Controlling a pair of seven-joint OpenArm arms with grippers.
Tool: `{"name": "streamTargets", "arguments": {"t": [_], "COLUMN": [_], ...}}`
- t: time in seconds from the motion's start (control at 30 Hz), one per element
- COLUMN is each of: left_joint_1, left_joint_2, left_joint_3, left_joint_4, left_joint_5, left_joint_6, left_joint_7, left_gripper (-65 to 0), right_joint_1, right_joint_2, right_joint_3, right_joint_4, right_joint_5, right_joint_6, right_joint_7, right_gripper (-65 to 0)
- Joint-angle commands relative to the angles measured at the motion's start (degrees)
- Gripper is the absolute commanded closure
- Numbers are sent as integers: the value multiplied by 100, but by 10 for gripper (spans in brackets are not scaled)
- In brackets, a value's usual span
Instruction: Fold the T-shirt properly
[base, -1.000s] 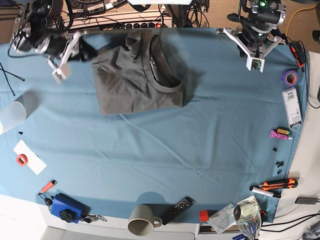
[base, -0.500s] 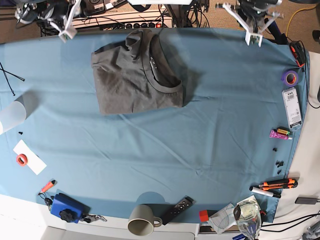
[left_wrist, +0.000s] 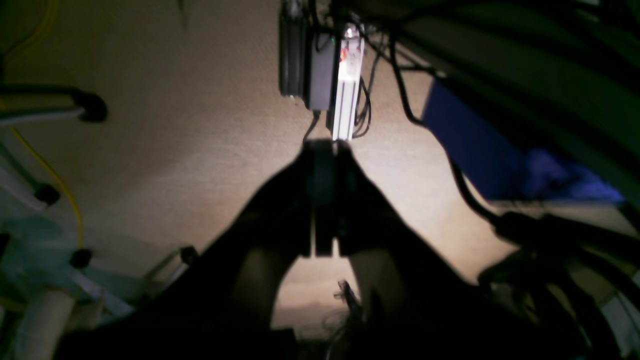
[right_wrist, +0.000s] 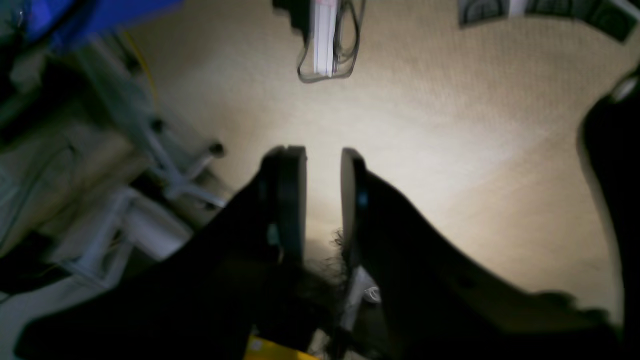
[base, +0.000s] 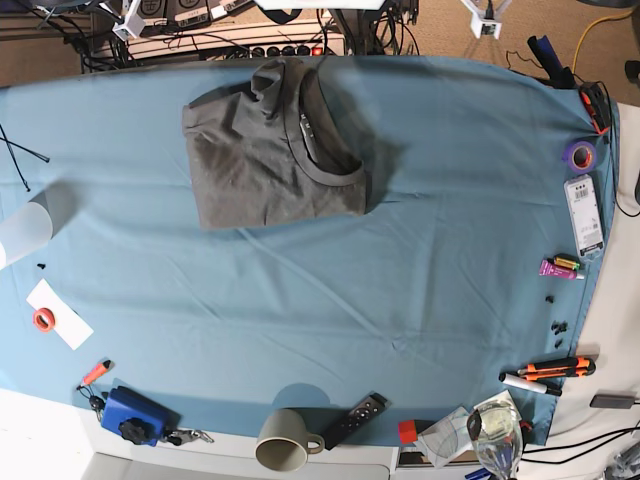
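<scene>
**A:** T-shirt (base: 272, 150) status?

**B:** Folded into a rough rectangle, dark charcoal, lying flat on the blue table cloth (base: 420, 260) near the far edge, left of centre in the base view. The ribbed collar (base: 322, 150) faces up along the bundle's right side, curving down to the lower right corner. Top edge is lumpy, with a bunched fold sticking up at the middle. The lower and left edges are fairly straight. Fabric is wrinkled.

**A:** Grippers?

**B:** Left gripper (left_wrist: 324, 200): clenched, pads together, nothing between them. Its wrist camera sees mostly beige floor and cables. Right gripper (right_wrist: 322, 200): jaws parted with a clear gap, nothing held. It also looks at floor and chair legs. Both are off the cloth; in the base view only their white tips show at the top edge, right gripper's at top left, left gripper's at top right.

**A:** Change versus a second ago?

**B:** Both arms have pulled back. A second ago the right gripper hung over the cloth right beside the shirt's left sleeve area, and the left one was over the cloth's far right part. Half a second ago both were at the table's far edge; now they are almost out of frame. The bundle has the same shape and sits in the same spot. Clutter along the edges, mug (base: 283, 446), purple tape roll (base: 579, 153), is unmoved.
</scene>
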Motion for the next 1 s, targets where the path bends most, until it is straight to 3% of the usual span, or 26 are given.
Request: {"name": "streamTargets", "arguments": {"t": [0.0,0.2,0.33,0.47,0.6,0.8,0.87,0.97], "left_joint_1": [-92,-1196,-1764,-2122,-2352,-2446,-2472,-2575], "left_joint_2": [-13,-15,-15,-15,-20,-258,-308,-354], "left_joint_3": [-11,-11,-11,-11,-11,-11,-11,-11], "left_joint_4": [-205,-2000,-3117,-4072,-4863,-6201,-6677,-7224], "left_joint_5": [74,671,695,1102,1576,2173,2186,2186], "left_joint_6": [-13,-11,-13,-13,-4,98,470,946], "left_joint_7": [-127,-461,-616,-1137,-1869,-4076,-4789,-5309], "left_gripper": [0,0,0,0,0,0,0,0], "right_joint_1": [122,1252,1838,2190,2400,2688,2739,2767], "right_joint_2": [81,83,85,85,83,83,81,74], "right_joint_3": [44,33,-127,-787,-1805,-3237,-3571,-3965], "right_joint_4": [-208,-2142,-3340,-4096,-4363,-4395,-4400,-4402], "right_joint_5": [-24,-538,-1043,-2006,-3226,-4677,-4795,-4881], "right_joint_6": [-10,-10,-10,-10,-10,-10,-479,-1274], "right_joint_7": [9,125,605,1528,2793,4658,5344,6168], "right_gripper": [-129,-129,-129,-129,-129,-129,-129,-129]}}
